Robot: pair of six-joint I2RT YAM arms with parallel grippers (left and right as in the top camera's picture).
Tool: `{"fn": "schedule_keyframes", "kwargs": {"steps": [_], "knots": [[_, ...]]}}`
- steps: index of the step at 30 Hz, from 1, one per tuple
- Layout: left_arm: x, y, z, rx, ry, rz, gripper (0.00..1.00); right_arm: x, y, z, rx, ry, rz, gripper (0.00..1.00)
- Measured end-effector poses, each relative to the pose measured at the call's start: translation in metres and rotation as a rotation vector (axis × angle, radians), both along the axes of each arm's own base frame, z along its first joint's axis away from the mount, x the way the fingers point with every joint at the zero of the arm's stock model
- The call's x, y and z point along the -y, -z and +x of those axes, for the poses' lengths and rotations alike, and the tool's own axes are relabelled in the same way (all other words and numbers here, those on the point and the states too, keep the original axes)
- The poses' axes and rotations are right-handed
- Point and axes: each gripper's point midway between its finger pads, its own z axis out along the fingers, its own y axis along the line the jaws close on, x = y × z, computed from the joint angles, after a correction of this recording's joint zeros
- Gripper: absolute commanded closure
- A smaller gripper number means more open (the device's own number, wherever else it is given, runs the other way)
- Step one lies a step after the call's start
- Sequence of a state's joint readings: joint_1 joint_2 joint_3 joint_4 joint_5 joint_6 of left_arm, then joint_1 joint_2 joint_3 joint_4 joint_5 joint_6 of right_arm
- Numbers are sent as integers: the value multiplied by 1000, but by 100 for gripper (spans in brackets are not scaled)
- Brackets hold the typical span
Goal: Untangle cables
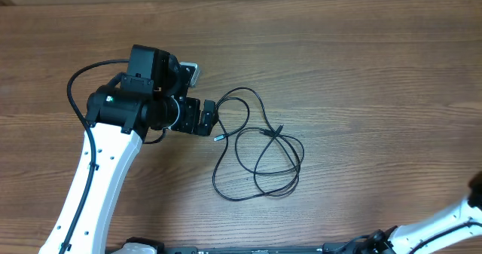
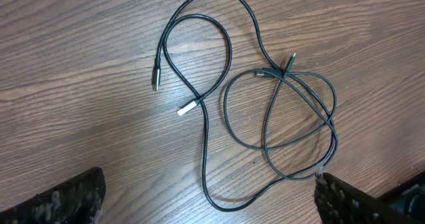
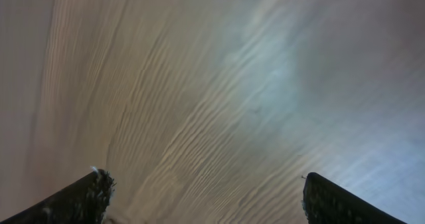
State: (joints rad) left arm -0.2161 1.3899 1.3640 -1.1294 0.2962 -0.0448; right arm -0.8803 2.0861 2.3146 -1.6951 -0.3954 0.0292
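Note:
The cables (image 1: 260,152) are thin black cords lying in loose overlapping loops on the wooden table, right of centre. In the left wrist view the cables (image 2: 265,111) show plug ends with metal tips at the upper left and near the crossing at the upper right. My left gripper (image 1: 209,118) is open and empty, just left of the loops; in its own view the left gripper (image 2: 209,197) has one cable loop lying between its fingers on the table. My right gripper (image 3: 206,194) is open and empty over bare wood, with no cable in its view.
The wooden table (image 1: 361,73) stretches around the cables. The left arm's own thick black wire (image 1: 75,96) curves at its left side. The right arm (image 1: 444,224) reaches in at the bottom right corner.

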Motion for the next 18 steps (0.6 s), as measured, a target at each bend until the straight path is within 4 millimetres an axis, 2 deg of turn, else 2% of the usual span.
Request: {"fn": "schedule_keyframes", "kwargs": {"steps": [5, 11, 15, 18], "knots": [[0, 0, 0, 0, 0, 0, 0, -51, 2, 37, -19, -176, -29, 9], [0, 0, 0, 0, 0, 0, 0, -110, 5, 67, -47, -355, -71, 0], [0, 0, 0, 0, 0, 0, 0, -145, 9, 79, -67, -451, -90, 0], [0, 0, 0, 0, 0, 0, 1, -170, 20, 77, -112, -514, -81, 0]]}}
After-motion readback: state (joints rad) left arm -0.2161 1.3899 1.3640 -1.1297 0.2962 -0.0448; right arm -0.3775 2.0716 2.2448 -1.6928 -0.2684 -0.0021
